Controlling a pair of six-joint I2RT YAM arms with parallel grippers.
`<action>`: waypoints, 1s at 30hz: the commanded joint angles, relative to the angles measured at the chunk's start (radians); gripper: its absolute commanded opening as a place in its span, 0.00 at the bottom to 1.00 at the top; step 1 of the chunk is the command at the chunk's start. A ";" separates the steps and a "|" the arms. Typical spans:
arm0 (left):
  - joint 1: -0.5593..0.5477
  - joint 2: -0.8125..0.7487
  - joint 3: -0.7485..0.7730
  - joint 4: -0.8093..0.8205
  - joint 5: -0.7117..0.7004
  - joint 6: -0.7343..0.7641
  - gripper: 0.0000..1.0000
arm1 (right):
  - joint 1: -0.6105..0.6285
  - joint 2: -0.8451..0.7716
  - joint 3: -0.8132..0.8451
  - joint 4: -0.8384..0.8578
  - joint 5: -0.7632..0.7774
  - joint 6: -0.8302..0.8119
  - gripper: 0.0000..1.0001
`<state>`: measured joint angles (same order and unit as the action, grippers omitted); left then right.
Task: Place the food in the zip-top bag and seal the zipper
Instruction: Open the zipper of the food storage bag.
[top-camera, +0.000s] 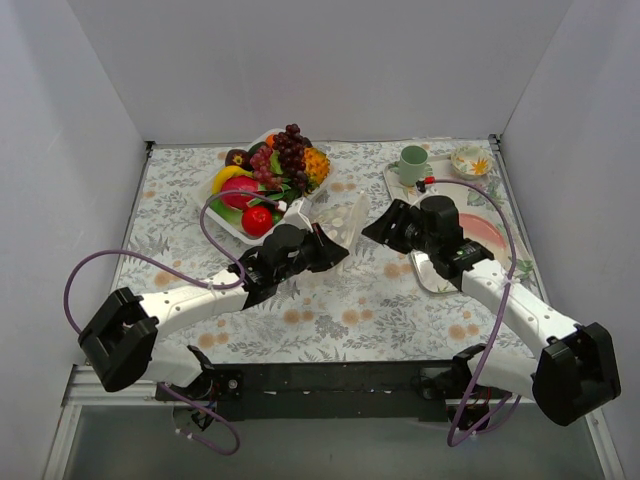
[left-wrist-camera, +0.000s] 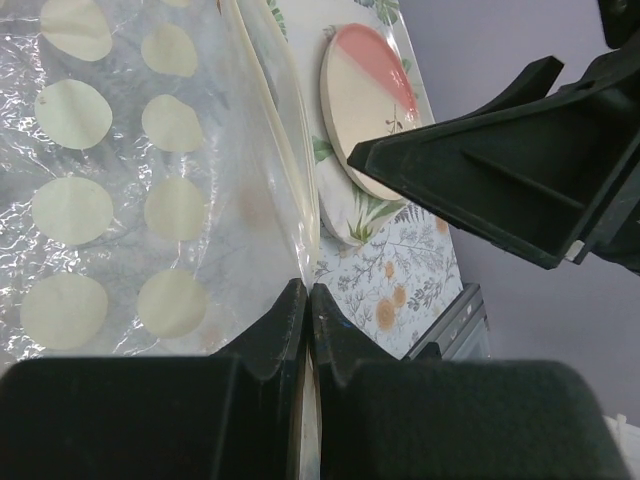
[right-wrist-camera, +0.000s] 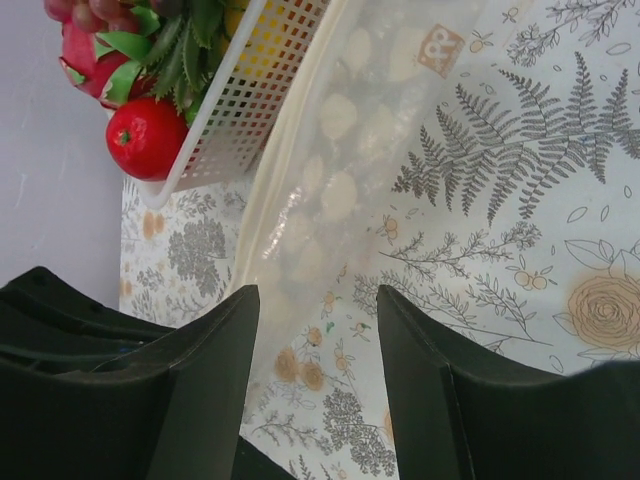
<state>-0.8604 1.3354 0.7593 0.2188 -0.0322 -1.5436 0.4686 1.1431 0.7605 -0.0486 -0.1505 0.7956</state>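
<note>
The clear zip-top bag with pale dots lies between the two grippers, right of the white basket. My left gripper is shut on the bag's edge; the bag fills the left of the left wrist view. My right gripper is open and empty, just right of the bag; the bag's edge runs up between its fingers. The food stays in the basket: a red round fruit, also in the right wrist view, and purple grapes.
A tray at the right holds a pink-and-cream plate, a green cup and a small bowl. The plate also shows in the left wrist view. White walls enclose the floral tablecloth.
</note>
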 joint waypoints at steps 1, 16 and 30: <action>0.000 -0.004 -0.014 0.017 0.014 0.002 0.00 | 0.015 -0.006 0.072 0.064 0.043 0.004 0.59; -0.006 0.002 -0.025 0.039 0.021 0.011 0.00 | 0.056 0.141 0.177 0.016 0.129 -0.015 0.56; -0.008 0.007 -0.034 0.056 0.031 0.013 0.00 | 0.067 0.185 0.195 -0.004 0.178 -0.030 0.47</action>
<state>-0.8635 1.3487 0.7391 0.2497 -0.0128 -1.5417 0.5259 1.3178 0.9035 -0.0582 -0.0017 0.7811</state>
